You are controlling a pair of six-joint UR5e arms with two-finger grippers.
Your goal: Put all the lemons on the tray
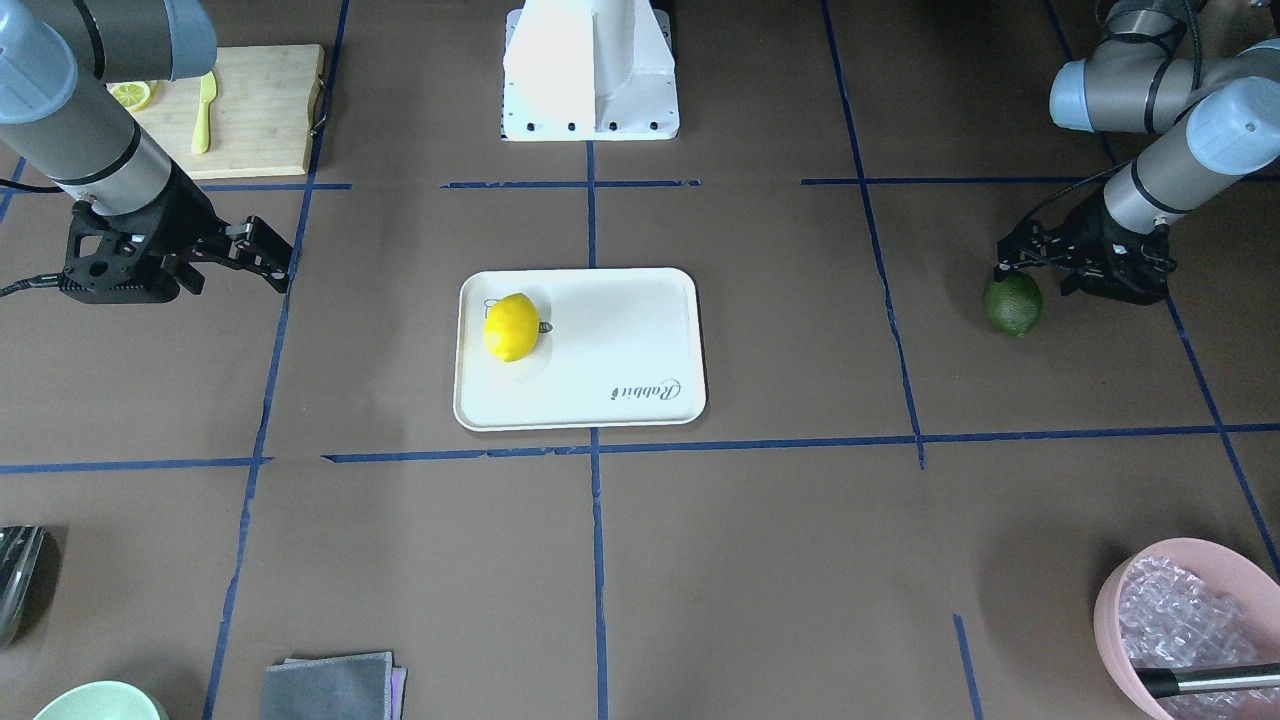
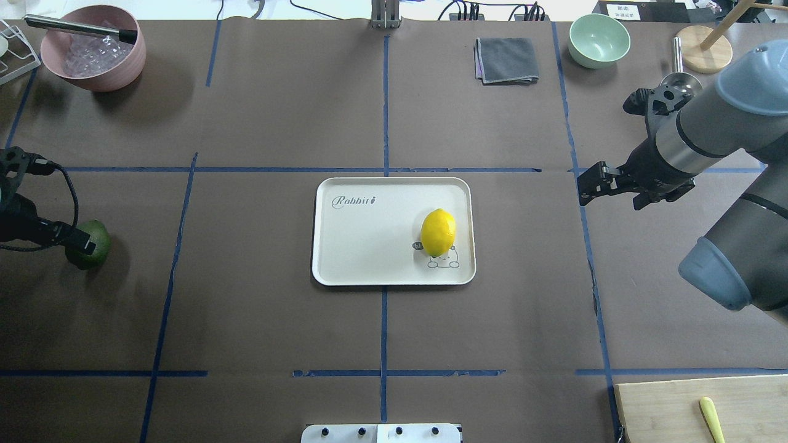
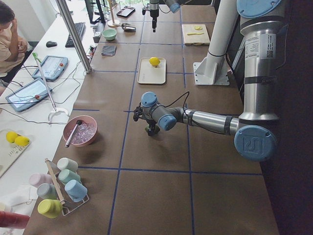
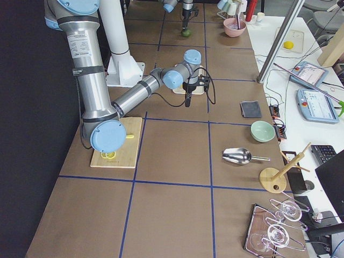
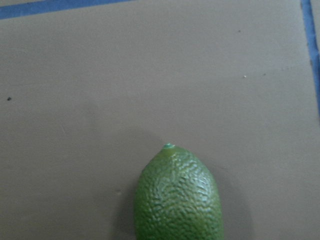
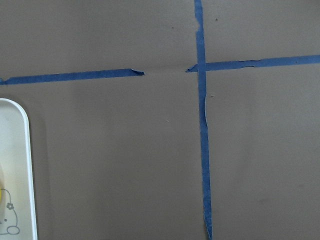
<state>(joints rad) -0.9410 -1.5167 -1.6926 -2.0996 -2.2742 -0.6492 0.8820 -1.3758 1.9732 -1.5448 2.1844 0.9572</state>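
Observation:
The cream-white tray point(image 1: 620, 330) lies at the table's middle; it also shows in the overhead view point(image 2: 369, 246), and its rim shows in the right wrist view point(image 6: 20, 165). The yellow lemon point(image 1: 511, 327) lies on the tray point(image 2: 438, 232), on the side nearer my right arm. The dark green lemon point(image 1: 1014, 304) sits on the table, far out on my left point(image 2: 97, 243). My left gripper point(image 1: 1008, 268) is low, right at the green lemon, and looks open. The left wrist view shows the lemon point(image 5: 178, 197) close below, with no fingers in view. My right gripper point(image 1: 270, 258) is open and empty, beside the tray point(image 2: 591, 184).
A bamboo cutting board point(image 1: 260, 110) with a yellow knife point(image 1: 204, 112) and a lemon slice point(image 1: 131, 95) lies near my right arm. A pink bowl point(image 2: 92, 49), a grey cloth point(image 2: 506, 59), a green bowl point(image 2: 599, 40) and a metal scoop point(image 2: 677, 77) line the far edge.

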